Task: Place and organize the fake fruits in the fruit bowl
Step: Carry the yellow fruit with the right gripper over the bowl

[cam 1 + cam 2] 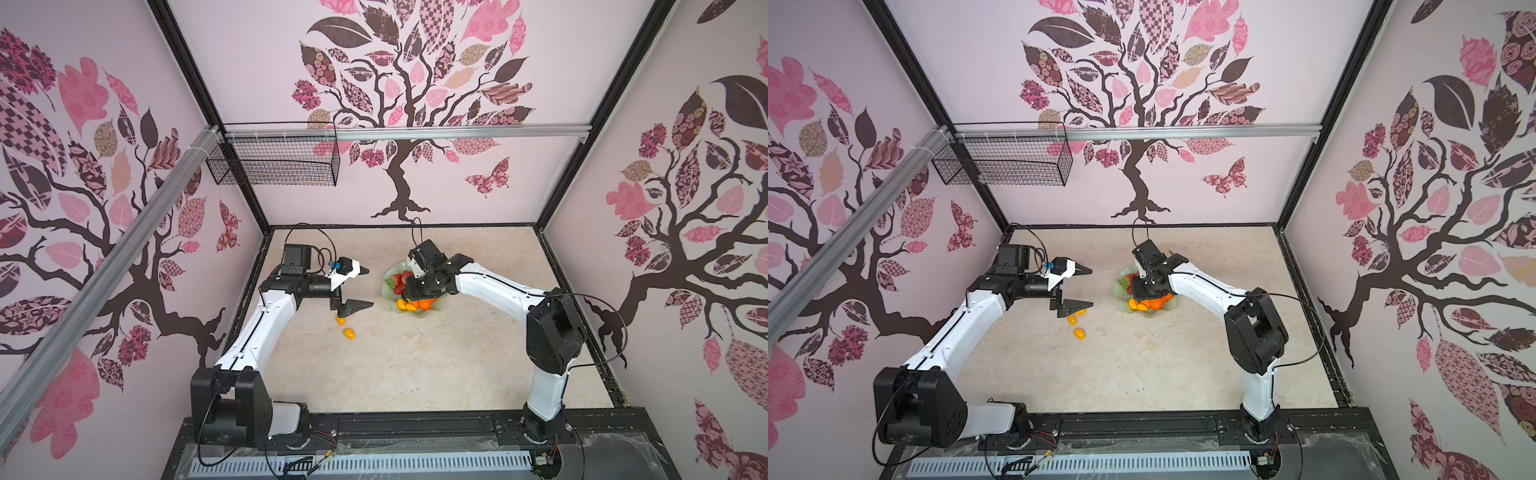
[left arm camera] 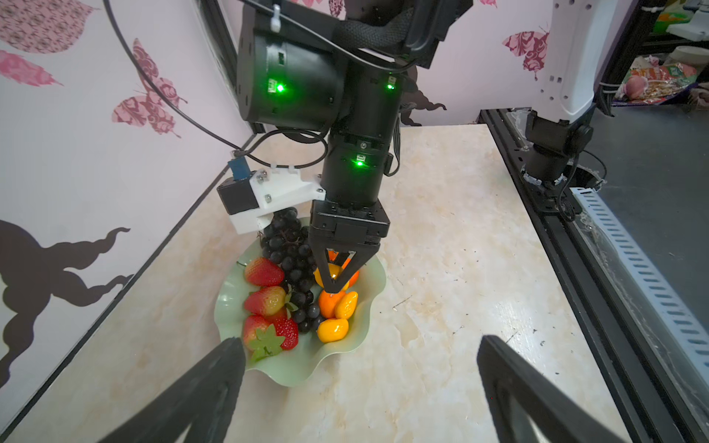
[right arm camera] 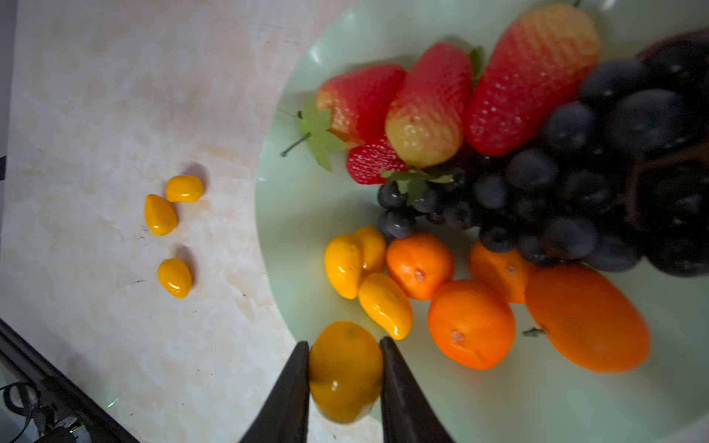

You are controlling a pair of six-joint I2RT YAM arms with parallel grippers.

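The pale green fruit bowl (image 1: 415,314) (image 2: 295,377) holds red strawberries (image 2: 264,272), a dark grape bunch (image 2: 293,261), orange tangerines (image 3: 471,324) and some kumquats (image 3: 385,305). My right gripper (image 3: 344,343) (image 2: 335,285) hangs just over the bowl, near its rim, shut on a yellow-orange kumquat (image 3: 345,370). Three more kumquats (image 3: 160,214) (image 1: 349,333) lie on the table left of the bowl. Beside them my left gripper (image 1: 368,287) (image 2: 360,345) stands open and empty, above the table, pointing at the bowl.
A black wire basket (image 1: 276,162) hangs from the metal rail on the back wall. Patterned walls close in the beige table (image 1: 415,365) on three sides. A black rail (image 1: 415,428) with both arm bases runs along the front edge.
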